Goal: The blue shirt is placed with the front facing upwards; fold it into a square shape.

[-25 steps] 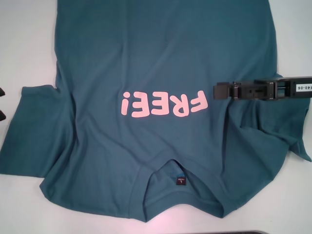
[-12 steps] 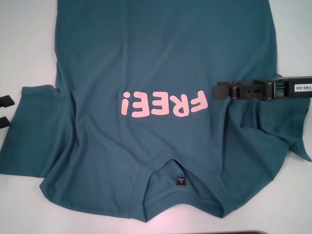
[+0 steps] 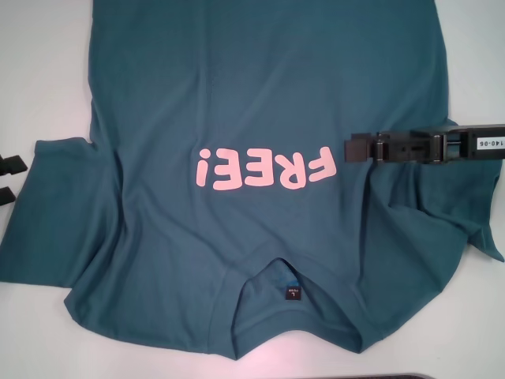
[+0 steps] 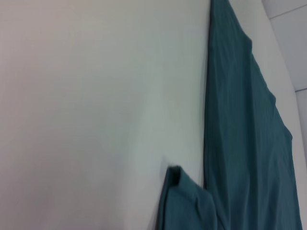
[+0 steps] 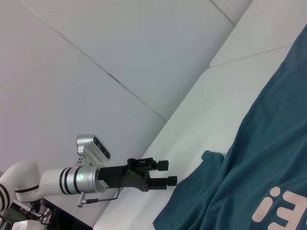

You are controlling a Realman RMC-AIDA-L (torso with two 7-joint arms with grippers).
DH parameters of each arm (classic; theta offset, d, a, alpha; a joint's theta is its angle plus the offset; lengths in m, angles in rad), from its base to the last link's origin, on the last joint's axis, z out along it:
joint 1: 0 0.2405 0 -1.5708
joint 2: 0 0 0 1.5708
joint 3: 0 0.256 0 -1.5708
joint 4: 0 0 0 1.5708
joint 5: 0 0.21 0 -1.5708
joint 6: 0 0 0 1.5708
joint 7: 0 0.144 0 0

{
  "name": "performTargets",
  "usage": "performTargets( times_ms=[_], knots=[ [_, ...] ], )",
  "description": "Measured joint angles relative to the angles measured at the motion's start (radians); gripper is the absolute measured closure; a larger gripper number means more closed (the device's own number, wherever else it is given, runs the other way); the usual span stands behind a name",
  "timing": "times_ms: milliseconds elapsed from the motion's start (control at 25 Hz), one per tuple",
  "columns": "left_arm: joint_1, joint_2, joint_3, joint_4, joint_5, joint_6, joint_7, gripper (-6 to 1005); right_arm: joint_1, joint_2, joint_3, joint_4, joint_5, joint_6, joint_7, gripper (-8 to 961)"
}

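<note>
Shirt point(image 3: 260, 118) spread front-up on white table point(image 3: 39, 71), collar nearest robot (lettering reads inverted). Right gripper point(image 3: 351, 148) over chest beside lettering; finger spacing cannot be told. Left gripper point(image 3: 9, 178) beside left sleeve, fingers apart, holding nothing.

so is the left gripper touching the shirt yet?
Apart. The right wrist view shows the left gripper open, with white table between its fingertips and the shirt sleeve. The right gripper hangs over the chest.
</note>
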Motion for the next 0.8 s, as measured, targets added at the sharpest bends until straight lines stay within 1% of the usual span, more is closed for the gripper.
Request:
performTargets(
  times_ms=[200,400,800],
  knots=[
    [0.007,-0.005,0.003,-0.030,0.000,-0.005,0.000,278,0.004,0.000,-0.003,0.000,0.000,0.000,-0.001,58],
    [0.011,-0.005,0.005,-0.033,0.017,-0.027,0.002,279,0.001,0.000,-0.004,0.000,-0.001,0.000,-0.002,58],
    [0.003,-0.017,0.005,-0.035,0.052,-0.035,0.007,279,-0.002,0.000,-0.004,0.000,-0.002,-0.001,-0.009,58]
  ],
)
